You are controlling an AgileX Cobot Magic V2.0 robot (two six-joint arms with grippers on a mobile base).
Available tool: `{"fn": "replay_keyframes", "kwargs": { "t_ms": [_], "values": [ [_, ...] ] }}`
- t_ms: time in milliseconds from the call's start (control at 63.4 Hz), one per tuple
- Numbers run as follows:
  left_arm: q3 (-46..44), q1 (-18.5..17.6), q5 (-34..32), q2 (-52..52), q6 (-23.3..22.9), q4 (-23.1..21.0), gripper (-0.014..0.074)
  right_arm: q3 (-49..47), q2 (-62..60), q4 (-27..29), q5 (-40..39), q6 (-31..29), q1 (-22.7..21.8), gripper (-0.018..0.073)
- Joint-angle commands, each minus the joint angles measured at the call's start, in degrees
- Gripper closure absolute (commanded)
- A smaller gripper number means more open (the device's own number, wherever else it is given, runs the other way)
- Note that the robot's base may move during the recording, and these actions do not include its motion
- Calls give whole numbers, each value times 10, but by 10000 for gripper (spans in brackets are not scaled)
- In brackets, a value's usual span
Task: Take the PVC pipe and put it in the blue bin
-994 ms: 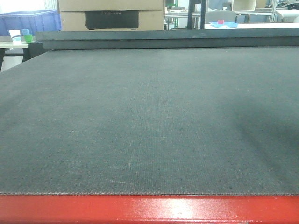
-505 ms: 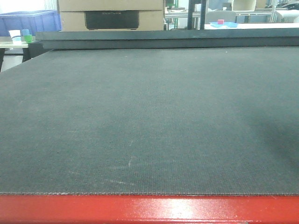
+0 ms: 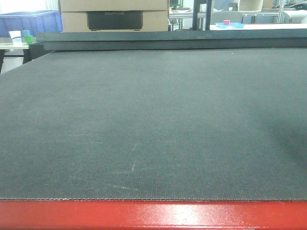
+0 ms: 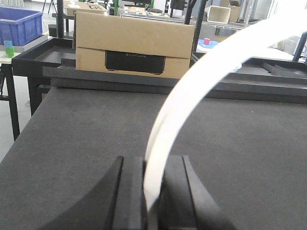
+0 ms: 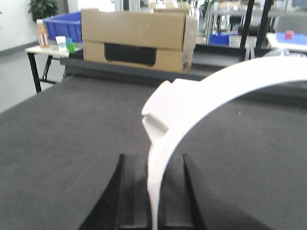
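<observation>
In the left wrist view a white curved PVC pipe (image 4: 192,81) rises from between my left gripper's (image 4: 152,165) black fingers and arcs up to the right, with the gripper shut on it. The right wrist view shows my right gripper (image 5: 153,160) shut on a white curved PVC pipe (image 5: 225,84) as well, which has a stepped notch near the jaws. I cannot tell whether these are one piece. The blue bin (image 3: 29,21) stands on a side table at the far left, and it shows in the wrist views too (image 4: 19,26) (image 5: 64,24). Neither gripper appears in the front view.
A dark grey mat (image 3: 153,120) covers the table, with a red front edge (image 3: 153,215). A cardboard box (image 4: 134,45) stands at the back behind a black raised ledge (image 3: 168,38). Small cups (image 3: 21,37) sit beside the bin.
A dark shadow on the right side of the mat in the front view has faded and drawn off to the right. Nothing else on the table has moved.
</observation>
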Motion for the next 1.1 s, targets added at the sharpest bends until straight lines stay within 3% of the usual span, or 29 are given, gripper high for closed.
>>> {"fn": "replay_keyframes", "kwargs": {
  "t_ms": [0,1088],
  "values": [
    [0,0,-15,-3,-3,0,708,1,-4,-11,-36,-2,0,727],
    [0,0,-15,-3,-3,0,708,1,-4,-11,-32,-2,0,727]
  ]
}}
